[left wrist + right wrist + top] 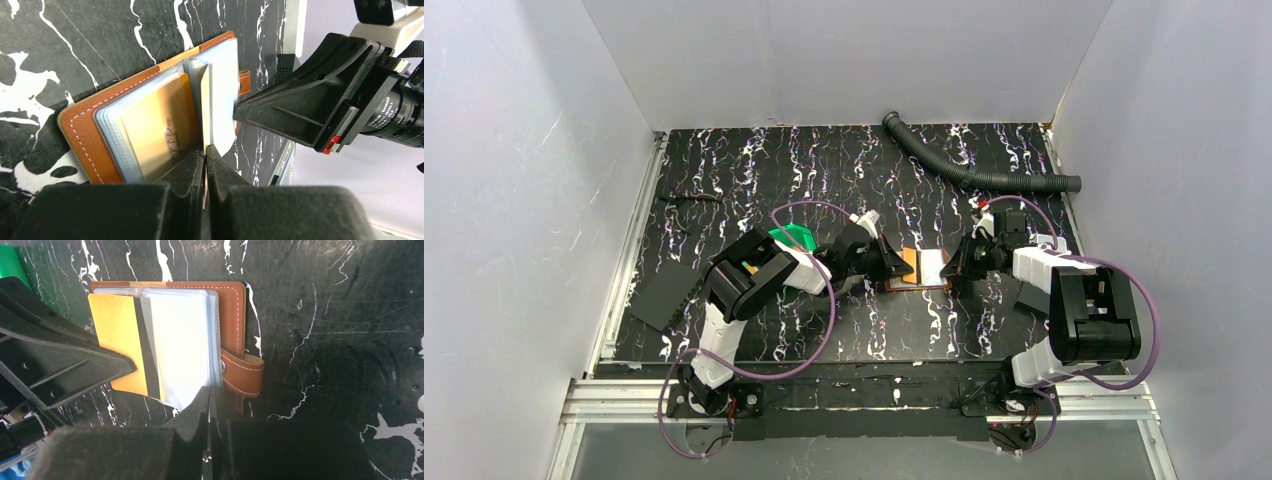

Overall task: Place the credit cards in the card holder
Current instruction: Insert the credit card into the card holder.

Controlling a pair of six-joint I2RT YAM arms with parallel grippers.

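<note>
**Striped card held at the mouth of the open holder**

The brown leather folding card holder (pixel 231 310) with its snap tab lies open mid-table between the two arms. The left gripper (pixel 205 150) is nearer the work. Its jaws are pressed together on the yellow-orange plastic credit card (pixel 117 335) with a black stripe, which it holds tilted over the holder's left half. The card's long axis appears to run near-to-far, and its striped edge faces right toward the clear plastic sleeves (pixel 180 340). The next move is probably a short slide rightward into a sleeve.

The right gripper (pixel 210 390) comes in from the right with its jaws nearly together. It seems to pinch the sleeves' edge to keep a pocket open.

A gold card (pixel 155 125) lettered VIP already sits in one sleeve. The green plastic bin (pixel 799 236), to the left, is mostly hidden by the left arm, so I cannot tell its contents.
</note>
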